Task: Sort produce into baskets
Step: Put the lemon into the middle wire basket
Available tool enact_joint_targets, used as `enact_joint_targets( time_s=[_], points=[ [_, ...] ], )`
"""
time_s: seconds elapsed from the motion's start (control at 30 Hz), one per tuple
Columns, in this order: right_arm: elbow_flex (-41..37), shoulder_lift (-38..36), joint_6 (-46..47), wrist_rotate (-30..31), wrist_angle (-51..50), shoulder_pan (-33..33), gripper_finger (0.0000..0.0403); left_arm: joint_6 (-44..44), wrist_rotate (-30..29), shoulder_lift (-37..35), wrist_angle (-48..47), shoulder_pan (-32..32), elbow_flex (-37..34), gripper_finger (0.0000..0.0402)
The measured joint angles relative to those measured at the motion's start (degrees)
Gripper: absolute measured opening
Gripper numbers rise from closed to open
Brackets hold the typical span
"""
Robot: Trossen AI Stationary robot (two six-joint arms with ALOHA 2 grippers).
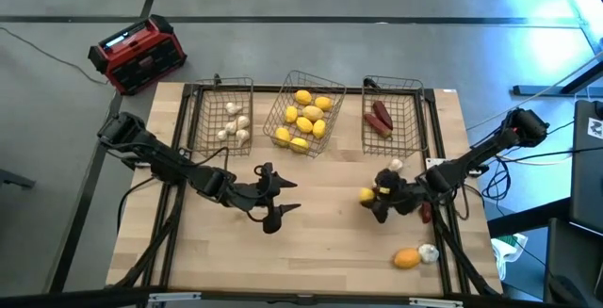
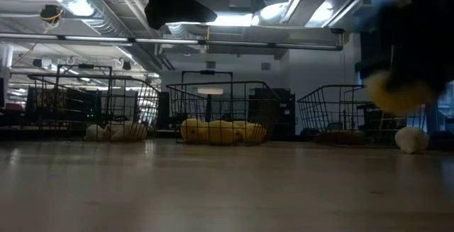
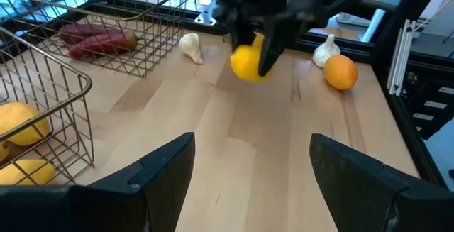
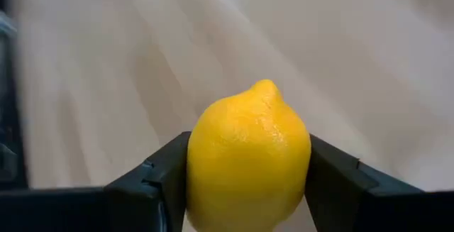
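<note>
My right gripper is shut on a yellow lemon above the table's right half, in front of the right basket that holds dark red pieces. The middle basket holds several lemons, and the left basket holds white bulbs. An orange and a white bulb lie on the table near the front right. Another bulb lies behind the right gripper. My left gripper hangs open over the table's middle with nothing between its fingers. My right gripper pinches the lemon by its two opposite sides, one dark finger on each side. The fingers slant down from the table's right. The lemon's pointed tip faces away from the gripper. The lemon hangs clear of the table.
A red-and-black box sits off the table's far left corner. A dark red piece lies under the right arm. Bare wood spreads across the table's front and middle, between the two grippers and the near edge.
</note>
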Motion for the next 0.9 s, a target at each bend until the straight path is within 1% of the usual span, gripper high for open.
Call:
enact_joint_targets(
  time_s=[0.07,0.13,0.27,0.4,0.5,0.57,0.67,0.77,0.9],
  points=[
    [0.59,0.0,-7.05,4.91,6.81,0.0,0.0212,0.05,0.0,0.0,0.2,0.0,0.0,0.0276],
    [1.25,0.0,-14.62,7.9,13.51,-0.45,0.0212,0.33,0.02,0.0,0.46,0.0,0.0,0.0276],
    [2.26,0.0,-27.03,8.47,24.7,-3.17,0.0213,-0.24,0.02,0.0,0.8,-0.15,0.0,0.0276],
    [2.59,0.0,-35.47,8.38,31.77,-7.14,0.0213,-0.15,0.02,-0.11,0.8,-0.19,0.0,0.0276],
    [2.59,0.0,-38.91,5.93,34.59,-10.89,0.0213,1.51,-0.55,-0.96,0.85,-1.15,0.0,0.0276],
    [2.59,0.01,-39.24,3.53,36.16,-13.43,0.0213,2.87,-3.12,-1.52,1.26,-2.31,-0.17,0.0276],
    [2.61,1.2,-39.37,0.68,38.28,-16.41,0.0213,4.88,-6.69,-2.12,3.64,-3.89,-2.57,0.0276],
    [3.34,2.87,-39.79,-1.75,39.42,-19.28,0.0213,5.96,-6.78,-2.23,8.54,-4.61,-5.53,0.0276],
    [8.89,6.14,-42.55,-5.39,35.89,-23.44,0.0213,3.08,-6.69,-2.25,10.95,-4.84,-8.29,0.0276]
  ],
)
